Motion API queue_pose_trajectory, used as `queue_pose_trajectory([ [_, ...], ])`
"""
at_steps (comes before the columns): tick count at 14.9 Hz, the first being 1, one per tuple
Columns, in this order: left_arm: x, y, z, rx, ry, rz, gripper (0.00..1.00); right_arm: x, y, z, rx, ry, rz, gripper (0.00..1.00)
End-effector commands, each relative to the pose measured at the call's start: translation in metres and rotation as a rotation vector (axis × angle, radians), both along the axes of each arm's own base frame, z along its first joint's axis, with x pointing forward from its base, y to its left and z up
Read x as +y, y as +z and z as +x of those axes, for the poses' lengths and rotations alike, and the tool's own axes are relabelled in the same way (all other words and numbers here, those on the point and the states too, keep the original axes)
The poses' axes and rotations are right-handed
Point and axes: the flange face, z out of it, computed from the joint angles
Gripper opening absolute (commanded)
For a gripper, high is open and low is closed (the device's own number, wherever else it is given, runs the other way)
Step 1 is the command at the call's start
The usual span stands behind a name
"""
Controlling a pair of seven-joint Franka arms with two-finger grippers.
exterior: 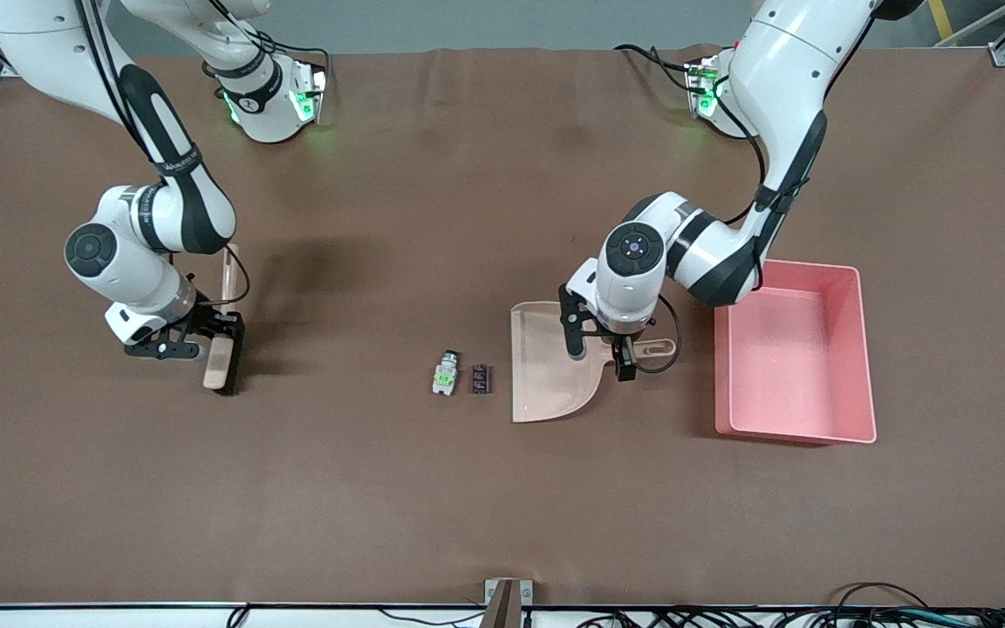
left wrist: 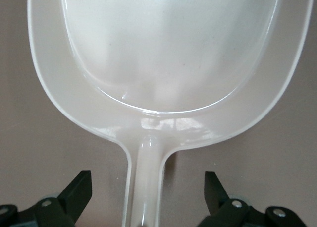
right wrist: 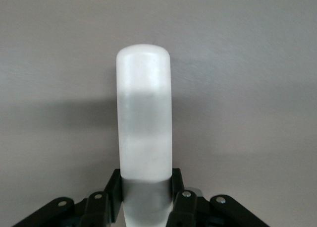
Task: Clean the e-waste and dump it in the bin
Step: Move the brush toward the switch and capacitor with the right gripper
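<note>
Brown matting covered the whole desk (exterior: 468,174), with both arm bases mounted along its edge farthest from the front camera.

The pink rectangular plastic bin with low walls (exterior: 862,349) sat toward the left arm's end of the desk. Nothing was visible inside it; only its bare pink floor showed.

The beige plastic dustpan with a slim handle (exterior: 546,384) lay flat on the desk just beside the bin, handle pointing toward the bin. Its scoop held no parts in either the front view or the left wrist view (left wrist: 168,53).

The e-waste lay on the desk just beside the open mouth of the dustpan, toward the right arm's end:
- the white-grey part with a bright green patch (exterior: 444,375);
- the dark blackish block (exterior: 481,378), between the white-grey part and the dustpan.

The two parts lay close together but apart, and neither touched the dustpan.

The left end effector (exterior: 600,353) was over the dustpan handle with its fingers (left wrist: 79,190) spread wide, one on each side of the handle and clear of it.

The right end effector (exterior: 222,344) was toward the right arm's end of the desk, well apart from the e-waste. Its fingers were clamped on a pale, flat, round-ended brush handle (right wrist: 143,118). The black brush head (exterior: 235,358) showed beside the handle, a little above the desk.
</note>
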Motion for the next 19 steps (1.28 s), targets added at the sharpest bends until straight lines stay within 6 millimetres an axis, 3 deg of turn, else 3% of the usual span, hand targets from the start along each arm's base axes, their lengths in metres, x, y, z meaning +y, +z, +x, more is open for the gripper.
queue_pose_trajectory([
  [1, -0.001, -0.004, 0.004, -0.029, -0.012, -0.001, 1.0, 0.029, 0.02, 0.005, -0.014, -0.019, 0.012, 0.11],
  [4, -0.005, -0.014, 0.0, -0.03, 0.002, -0.008, 1.0, 0.083, 0.028, 0.009, -0.032, 0.014, 0.017, 0.08],
  [6, -0.01, -0.016, -0.002, -0.04, -0.017, 0.001, 0.99, 0.131, 0.038, 0.01, -0.021, 0.0, 0.021, 0.06],
  [10, -0.008, -0.019, -0.004, -0.044, -0.024, 0.007, 0.84, 0.216, 0.038, 0.005, -0.027, -0.069, 0.034, 0.04],
  [15, -0.001, -0.02, -0.003, -0.045, -0.015, 0.006, 0.59, 0.284, 0.012, 0.003, 0.012, -0.084, 0.089, 0.04],
  [19, -0.003, -0.017, -0.008, -0.047, -0.036, 0.013, 0.5, 0.317, -0.012, 0.017, 0.018, -0.073, 0.101, 0.03],
])
